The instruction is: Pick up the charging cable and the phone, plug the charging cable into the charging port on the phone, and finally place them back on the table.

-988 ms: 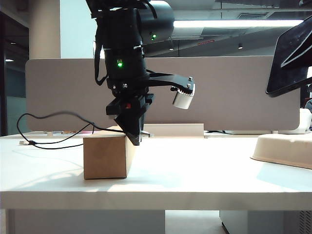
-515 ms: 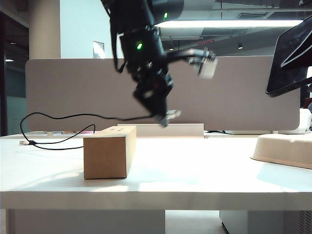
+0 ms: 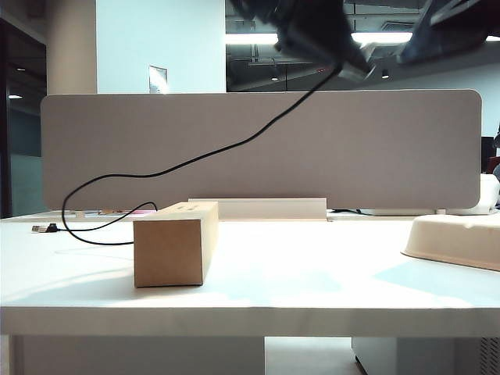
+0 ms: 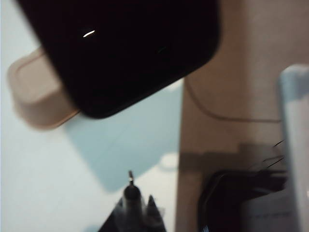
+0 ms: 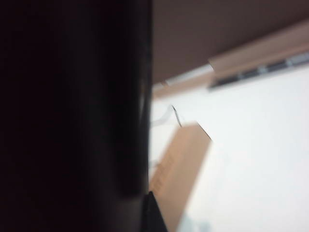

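Now both your hands are up high, at the top edge of the exterior view. Your left hand (image 4: 137,205) is pinching the plug end of the cable (image 3: 195,160); in the left wrist view the plug tip pokes up from between the fingertips. From that hand the cord sags down and away, loops behind the box (image 3: 175,244) and ends lying on the desk (image 3: 312,293) at its far left. Just beyond the plug hangs the phone (image 4: 130,48), big and dark, tilted, apart from the tip. Your right hand (image 5: 149,208) is clamped on the phone, which fills the left half of the right wrist view as a black slab; only a sliver of finger shows at its lower edge. Far below both hands sit the box and, under the right hand, the cream dish (image 3: 457,238).
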Action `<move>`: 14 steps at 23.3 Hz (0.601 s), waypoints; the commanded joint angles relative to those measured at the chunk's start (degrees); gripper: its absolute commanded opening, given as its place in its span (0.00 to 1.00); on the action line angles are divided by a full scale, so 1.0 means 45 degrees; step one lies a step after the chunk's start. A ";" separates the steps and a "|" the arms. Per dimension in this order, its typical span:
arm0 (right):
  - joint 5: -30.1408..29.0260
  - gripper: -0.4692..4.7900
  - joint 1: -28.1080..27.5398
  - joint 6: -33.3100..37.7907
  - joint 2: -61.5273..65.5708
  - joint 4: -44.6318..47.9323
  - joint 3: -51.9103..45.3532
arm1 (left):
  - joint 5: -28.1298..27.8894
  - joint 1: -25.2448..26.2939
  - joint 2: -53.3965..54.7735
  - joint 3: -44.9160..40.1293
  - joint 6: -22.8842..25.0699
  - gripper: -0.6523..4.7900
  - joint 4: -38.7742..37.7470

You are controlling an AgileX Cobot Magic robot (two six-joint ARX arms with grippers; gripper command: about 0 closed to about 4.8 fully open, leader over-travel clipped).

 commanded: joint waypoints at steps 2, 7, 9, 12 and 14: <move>-0.0461 0.07 0.0005 0.1715 -0.0097 0.3283 0.0199 | 0.1860 -0.0010 -0.0063 0.0223 -0.0321 0.11 -0.0155; -0.0704 0.07 0.0005 0.2895 -0.0097 0.4726 0.0204 | 0.4017 0.0068 -0.0063 0.0223 -0.0641 0.11 -0.0151; -0.0933 0.07 0.0000 0.3424 -0.0092 0.5187 0.0204 | 0.5022 0.0131 -0.0063 0.0238 -0.0957 0.11 -0.0092; -0.1457 0.07 0.0000 0.3988 -0.0092 0.5775 0.0204 | 0.7460 0.0427 -0.0063 0.0277 -0.1671 0.11 0.0165; -0.1787 0.07 0.0000 0.4279 -0.0092 0.6076 0.0204 | 0.9491 0.0801 -0.0063 0.0272 -0.2769 0.11 0.0840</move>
